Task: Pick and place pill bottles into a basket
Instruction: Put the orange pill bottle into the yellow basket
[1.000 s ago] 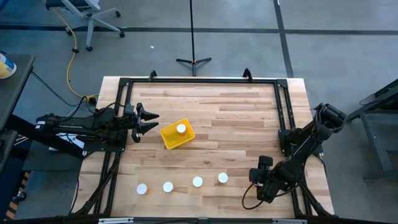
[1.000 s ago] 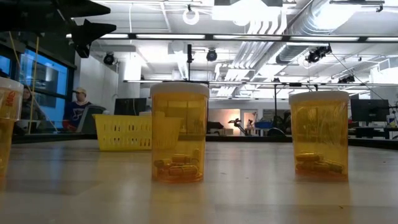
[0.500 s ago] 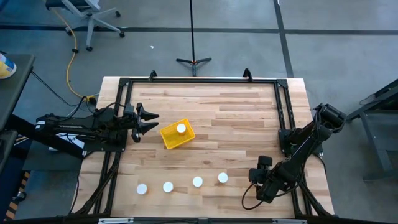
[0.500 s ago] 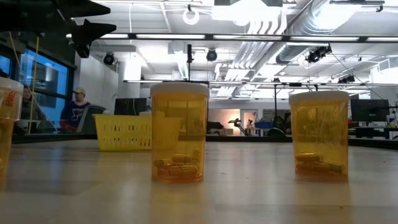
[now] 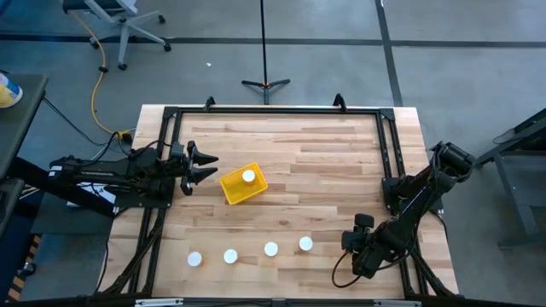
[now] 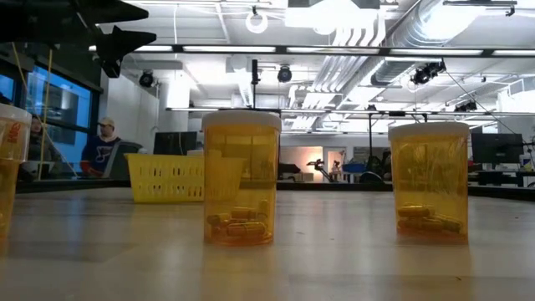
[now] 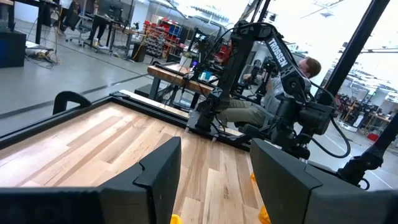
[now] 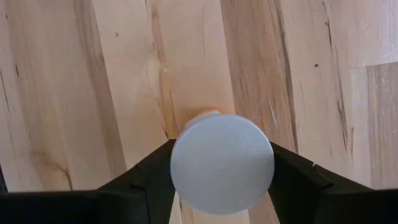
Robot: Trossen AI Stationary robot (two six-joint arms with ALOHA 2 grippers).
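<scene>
Inspecting the right gripper, we found its fingers pinching a pill bottle by the white cap; rigid, light (smooth plastic, likely slippery), best gripped there.

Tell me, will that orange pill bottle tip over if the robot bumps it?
Probably light: the pill bottle holds only a few pills at the bottom. It's taller than wide, so a high bump might tip it. Being round, it would likely roll.
</scene>
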